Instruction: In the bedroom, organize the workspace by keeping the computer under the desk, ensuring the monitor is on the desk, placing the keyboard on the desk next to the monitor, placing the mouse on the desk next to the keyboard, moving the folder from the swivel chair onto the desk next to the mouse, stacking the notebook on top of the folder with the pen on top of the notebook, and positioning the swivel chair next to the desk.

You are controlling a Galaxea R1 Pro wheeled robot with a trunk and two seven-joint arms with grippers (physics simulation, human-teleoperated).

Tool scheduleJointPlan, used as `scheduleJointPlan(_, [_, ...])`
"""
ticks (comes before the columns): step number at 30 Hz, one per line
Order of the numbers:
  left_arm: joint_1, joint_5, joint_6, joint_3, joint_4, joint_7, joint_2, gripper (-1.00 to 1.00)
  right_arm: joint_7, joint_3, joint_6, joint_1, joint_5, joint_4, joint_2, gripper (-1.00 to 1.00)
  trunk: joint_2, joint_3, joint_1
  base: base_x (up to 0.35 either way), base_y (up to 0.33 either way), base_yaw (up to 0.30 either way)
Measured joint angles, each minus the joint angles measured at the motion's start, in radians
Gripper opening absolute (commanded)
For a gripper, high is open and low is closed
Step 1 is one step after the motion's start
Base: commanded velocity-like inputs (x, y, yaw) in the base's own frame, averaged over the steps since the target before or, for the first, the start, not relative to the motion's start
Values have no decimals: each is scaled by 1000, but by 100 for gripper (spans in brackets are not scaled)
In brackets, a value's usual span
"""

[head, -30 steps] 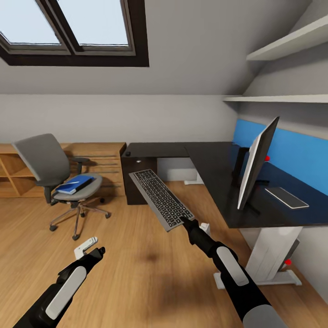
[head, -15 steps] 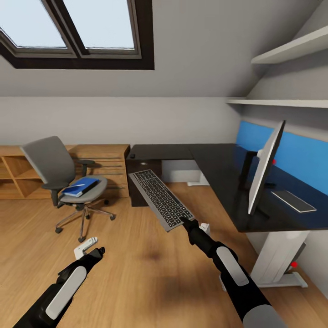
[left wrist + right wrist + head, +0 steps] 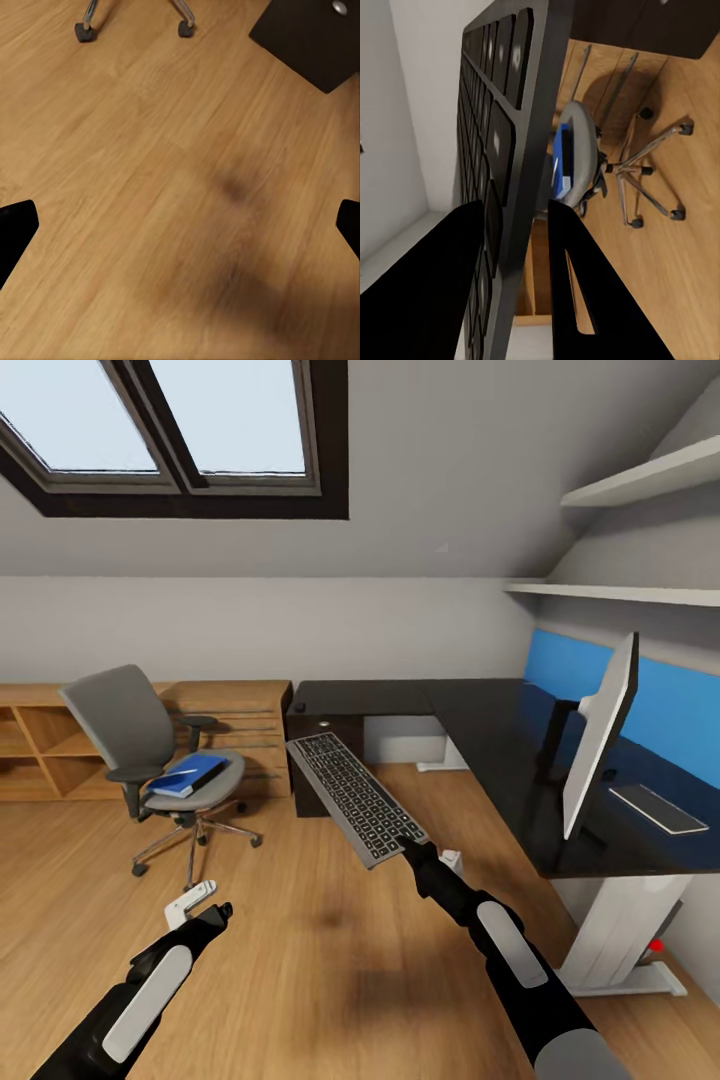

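wood floor [image 3: 330, 970]; skylight [image 3: 160, 420]; wall shelves [image 3: 640, 480]; wooden chest [image 3: 240, 720]

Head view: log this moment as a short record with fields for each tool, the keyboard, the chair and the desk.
right tool: shut on the keyboard, held in the air by one end
left tool: open, holding nothing, over the wooden floor
swivel chair: apart from the desk, folder on its seat
desk: monitor stands on it
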Motion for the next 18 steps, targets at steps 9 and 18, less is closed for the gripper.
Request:
scheduleJointPlan(9, [0,-1,0,-5,0,-3,0,100,-1,1,0,0,3,0,-1,-100,14,6,-8,254,0,0])
scheduleJointPlan(18, [0,-1,0,-5,0,-2,0,100,-2,0,0,0,4,2,-1,-100,14,6,-8,318,0,0])
